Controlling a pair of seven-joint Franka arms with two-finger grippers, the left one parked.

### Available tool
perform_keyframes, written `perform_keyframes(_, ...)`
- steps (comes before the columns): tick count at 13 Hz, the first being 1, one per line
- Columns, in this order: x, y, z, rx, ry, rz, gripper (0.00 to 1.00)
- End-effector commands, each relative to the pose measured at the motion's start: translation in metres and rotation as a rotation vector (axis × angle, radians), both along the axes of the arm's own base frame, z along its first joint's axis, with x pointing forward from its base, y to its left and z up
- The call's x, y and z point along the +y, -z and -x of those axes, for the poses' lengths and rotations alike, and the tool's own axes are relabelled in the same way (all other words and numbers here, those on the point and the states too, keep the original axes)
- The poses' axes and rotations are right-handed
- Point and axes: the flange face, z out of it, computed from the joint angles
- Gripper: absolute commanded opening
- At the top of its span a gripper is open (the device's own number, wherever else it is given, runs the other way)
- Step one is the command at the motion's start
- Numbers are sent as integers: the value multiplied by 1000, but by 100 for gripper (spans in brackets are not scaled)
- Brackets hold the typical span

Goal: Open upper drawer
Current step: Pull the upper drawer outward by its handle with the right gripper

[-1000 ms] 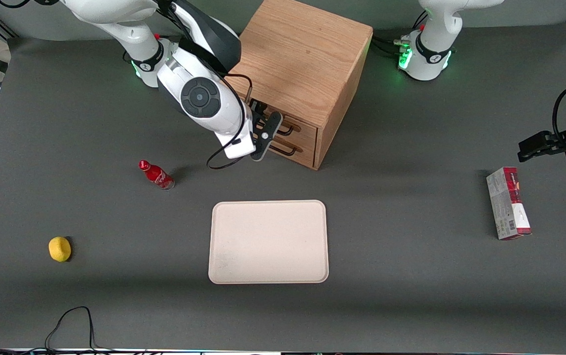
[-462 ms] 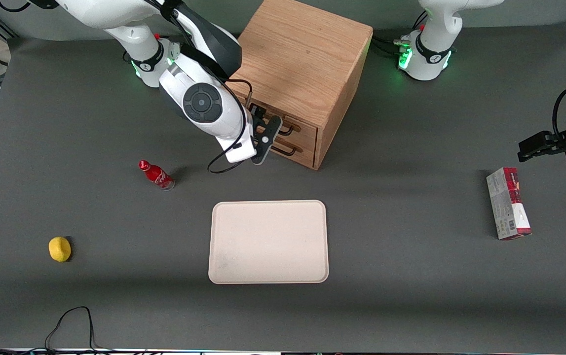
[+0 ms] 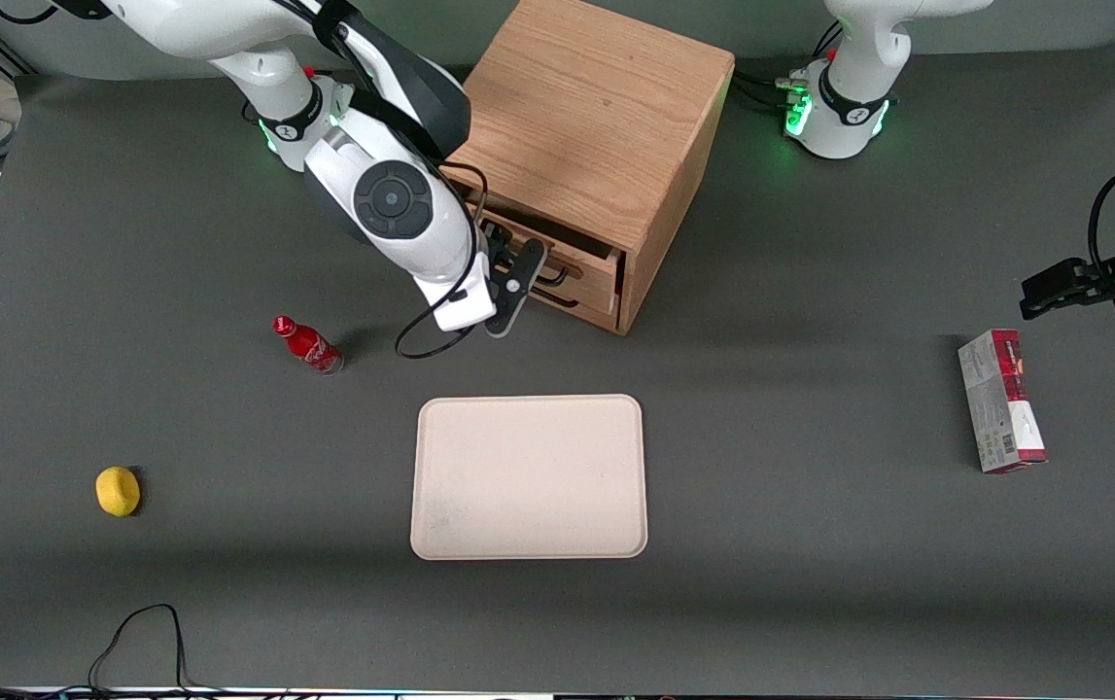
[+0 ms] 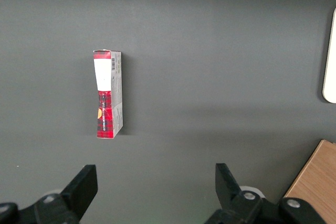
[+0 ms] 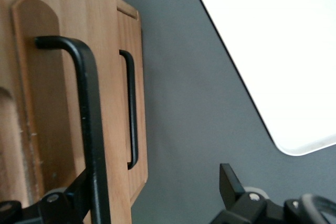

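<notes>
Lemon: a lemon (image 3: 118, 490) lay alone toward the working arm's end of the table, well apart from everything else.

Bottle: a small red soda bottle (image 3: 307, 344) stood upright between the lemon and the cabinet, nearer the front camera than the arm.

Gripper: the gripper (image 3: 510, 275) sat in front of the wooden cabinet (image 3: 596, 126), at the upper handle (image 5: 90, 124); one finger (image 5: 231, 182) showed clear of the bar and apart from the other, so the fingers looked spread around the handle, not pinched flat on it.

Upper drawer: the upper drawer (image 3: 588, 270) stood part-way out of the cabinet, a dark gap showing above its front (half a second earlier it was flush with the lower drawer (image 5: 129, 98), which had stayed shut).

Meaning: the pull had begun and the handle was coming with the arm; the opening seemed only partly done, with more travel likely needed.

Tray: a cream tray (image 3: 529, 476) lay nearer the front camera than the cabinet.

Box: a red and grey carton (image 3: 1001, 401) lay toward the parked arm's end.
</notes>
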Motion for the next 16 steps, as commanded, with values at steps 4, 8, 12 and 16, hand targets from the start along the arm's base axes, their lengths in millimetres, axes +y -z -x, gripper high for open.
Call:
perform_keyframes(4, -53, -18, -71, -81, -14, -39, 100)
perform_keyframes(8, -76, -12, -105, -94, -2, -61, 100)
perform_keyframes(12, -91, -17, -123, -118, 14, -69, 100)
perform_keyframes(16, -119, -14, -142, -135, 21, -59, 100)
